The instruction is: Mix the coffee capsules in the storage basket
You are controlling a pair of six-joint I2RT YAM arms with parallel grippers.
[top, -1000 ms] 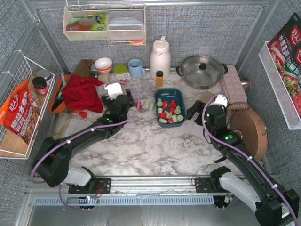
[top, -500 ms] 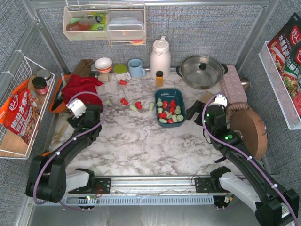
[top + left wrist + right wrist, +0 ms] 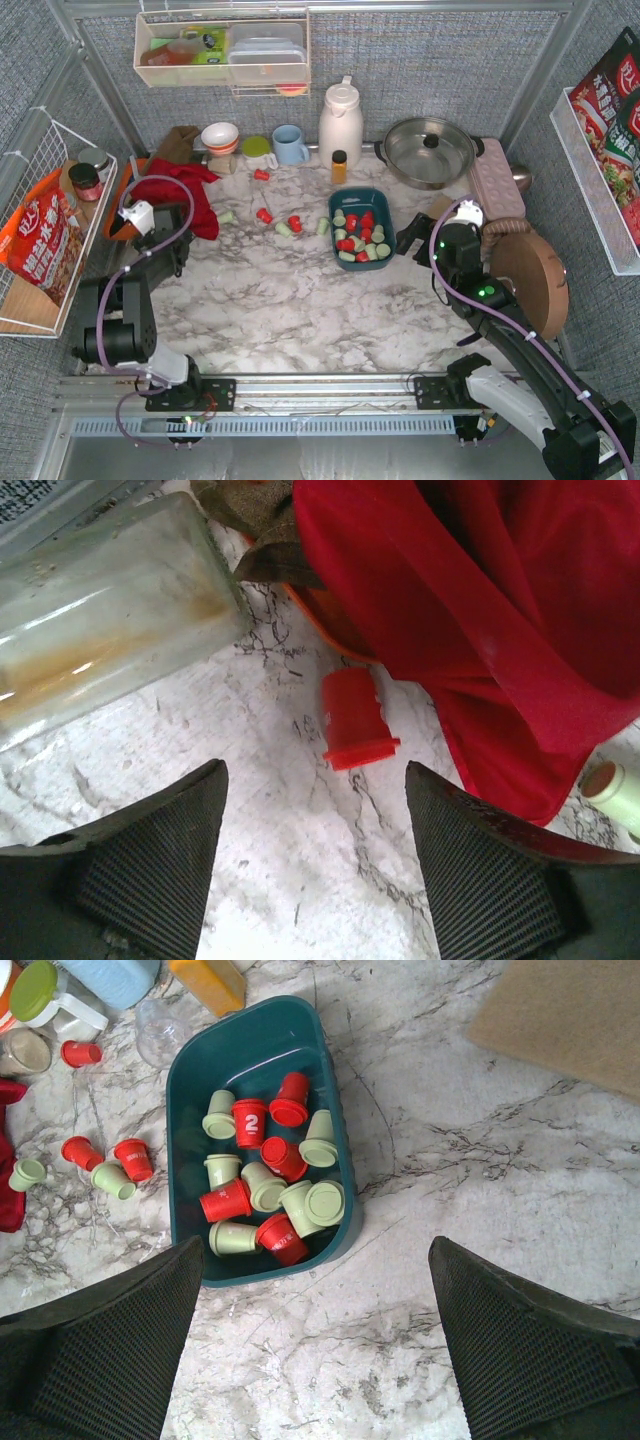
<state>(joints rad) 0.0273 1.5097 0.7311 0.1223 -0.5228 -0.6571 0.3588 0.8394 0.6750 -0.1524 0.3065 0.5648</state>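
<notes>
I take the step in hand to be fetching the stray red capsule. It lies on its side near the table's left edge, just beside the red cloth and close to a glass jar.

To do it well, I should go forward until the capsule sits squarely between my left fingers. I should straddle its tapered body rather than its flared rim. The finger nearer the cloth must stay clear of the folds, so no fabric gets pinched in with it. A capsule on its side may roll, so closing slowly and evenly looks wise.

Then it wants carrying to the basket, which stands right of the table's middle, toward the back edge. Red and green capsules are jumbled in it, and loose capsules lie on the table to its left.

My left fingers stand apart and touch nothing; the red capsule lies just ahead of their tips. My right fingers are spread wide by the basket's right side, empty.
</notes>
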